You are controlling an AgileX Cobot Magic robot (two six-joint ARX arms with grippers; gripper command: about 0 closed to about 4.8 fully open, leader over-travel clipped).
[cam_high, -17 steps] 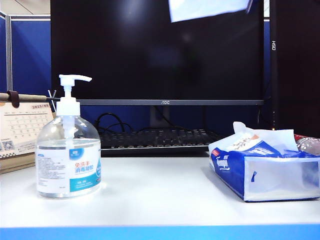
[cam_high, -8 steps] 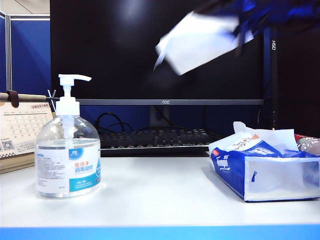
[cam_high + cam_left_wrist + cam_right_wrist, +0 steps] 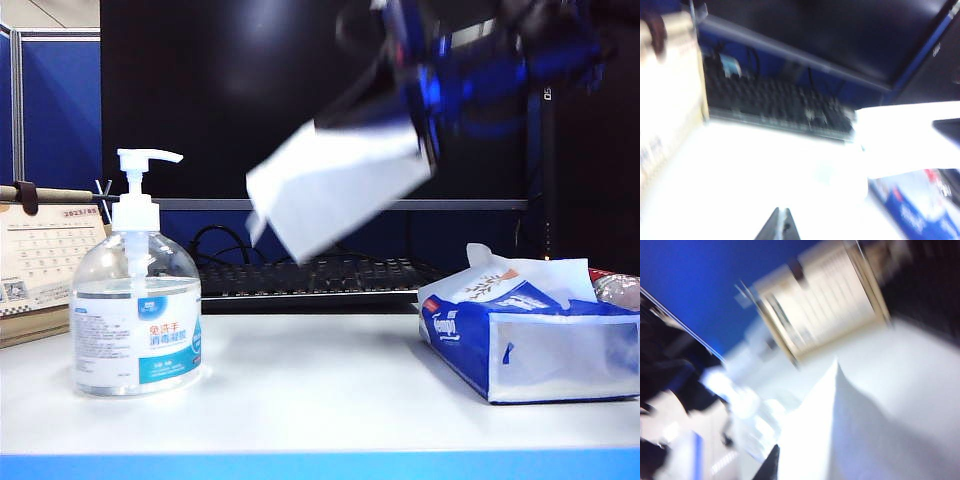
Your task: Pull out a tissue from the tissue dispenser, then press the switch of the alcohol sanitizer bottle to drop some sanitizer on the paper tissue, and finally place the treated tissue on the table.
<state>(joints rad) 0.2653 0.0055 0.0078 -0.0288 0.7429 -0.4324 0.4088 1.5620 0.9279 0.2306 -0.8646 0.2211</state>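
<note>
Right gripper [image 3: 420,125], jaws clamped on the tissue [image 3: 335,185], high above the bench [image 3: 310,390] between bottle [image 3: 137,310] and pack [image 3: 530,335]; left gripper [image 3: 779,227], jaws closed, empty

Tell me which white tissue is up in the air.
The loose flat tissue hanging from the shut right gripper above the keyboard; the crumpled tuft sits in the tissue dispenser.
</note>
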